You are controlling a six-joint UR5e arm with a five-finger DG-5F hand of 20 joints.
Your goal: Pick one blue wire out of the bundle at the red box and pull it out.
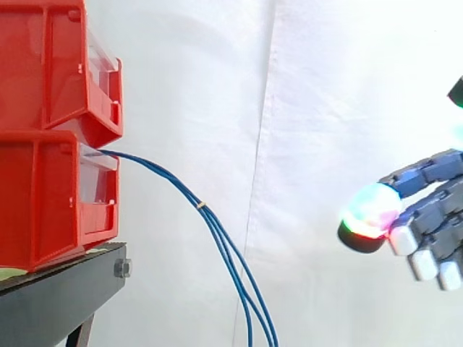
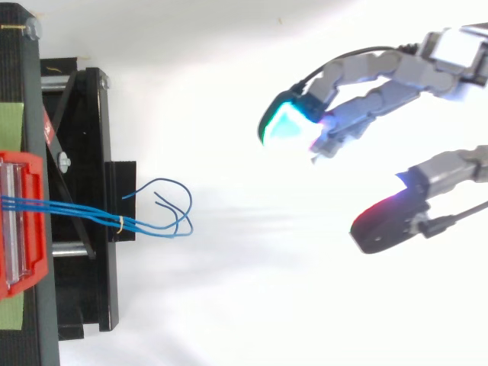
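Robot hand point(image 2: 374, 95) spread, empty, well apart from blue wires point(image 1: 224, 242). Thin, light, limp, probably slippery: pinch one strand below yellow tie point(image 1: 201, 206), where strands separate.

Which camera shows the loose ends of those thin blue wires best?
The top view: the bundle of thin blue wires leaves the red plastic bin, passes a small yellow tie, and its curled ends show whole. In the side view the wires hang down and run off the bottom edge.
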